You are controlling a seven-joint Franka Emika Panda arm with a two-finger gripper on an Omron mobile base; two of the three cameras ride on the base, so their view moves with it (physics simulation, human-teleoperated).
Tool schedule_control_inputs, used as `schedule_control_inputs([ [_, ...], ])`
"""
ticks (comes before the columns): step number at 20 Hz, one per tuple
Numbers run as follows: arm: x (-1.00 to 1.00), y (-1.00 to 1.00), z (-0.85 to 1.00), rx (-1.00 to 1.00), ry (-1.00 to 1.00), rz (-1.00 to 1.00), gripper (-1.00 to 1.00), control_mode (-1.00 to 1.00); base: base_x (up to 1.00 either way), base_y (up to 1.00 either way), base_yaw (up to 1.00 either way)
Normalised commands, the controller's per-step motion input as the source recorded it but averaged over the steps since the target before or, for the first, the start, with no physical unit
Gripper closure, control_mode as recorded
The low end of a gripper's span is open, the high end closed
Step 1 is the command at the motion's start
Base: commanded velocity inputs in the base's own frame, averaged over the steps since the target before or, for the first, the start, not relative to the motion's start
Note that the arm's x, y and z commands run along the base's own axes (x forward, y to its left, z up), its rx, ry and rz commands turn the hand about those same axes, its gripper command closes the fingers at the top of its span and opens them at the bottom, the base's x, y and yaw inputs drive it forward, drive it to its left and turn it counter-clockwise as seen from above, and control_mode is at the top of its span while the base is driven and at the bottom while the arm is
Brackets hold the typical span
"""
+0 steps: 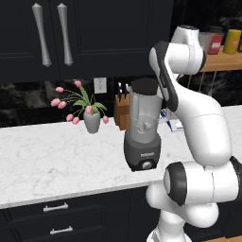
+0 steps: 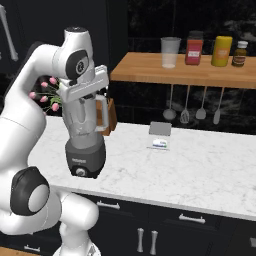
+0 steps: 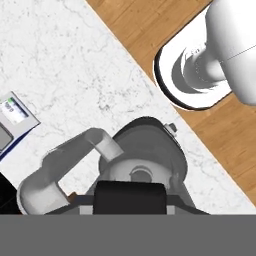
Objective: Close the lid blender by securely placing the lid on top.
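The white marble desk [image 1: 56, 156] runs across the scene below dark cabinets, and a wooden shelf [image 2: 150, 67] hangs on the wall to the right of the blender, carrying a clear cup [image 2: 170, 52], a red jar [image 2: 193, 48], a yellow jar [image 2: 221, 51] and a small brown bottle [image 2: 240, 53], with utensils [image 2: 193, 106] hanging beneath it. The blender [image 1: 143, 130] stands upright on the desk near its front edge, its translucent grey jar seated on the dark base with the knob facing forward; in the right base view its side handle [image 2: 103, 116] points toward the right. The robot's hand sits directly over the jar's top. The lid [image 1: 144, 85] shows as a dark disc at the jar's rim in the left base view, though whether it rests fully on the rim cannot be told. The claw [image 3: 131, 196] is seen in the hand view looking straight down over the jar, with a flat black shape lying across its tips; whether its fingers are apart or clamped on the lid cannot be told. Behind the blender stand a wooden knife block [image 1: 121, 109] and, to its left, a grey vase [image 1: 91, 121] of pink flowers. A small blue and white packet [image 2: 159, 143] lies on the desk to the right.
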Motion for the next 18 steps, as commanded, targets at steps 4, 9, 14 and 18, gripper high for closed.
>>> schedule_control_inputs([
  [4,-0.11,0.4,0.0,0.0,0.06,-0.1,1.0,-1.0,0.0,0.0,0.0],
  [9,-0.03,0.26,0.0,0.0,0.07,-0.09,1.0,-1.0,0.0,0.0,0.0],
  [14,0.0,0.14,0.0,0.0,0.09,-0.09,1.0,-1.0,0.0,0.0,0.0],
  [18,0.0,0.09,0.0,0.0,0.07,-0.1,-1.0,-1.0,0.0,0.0,0.0],
])
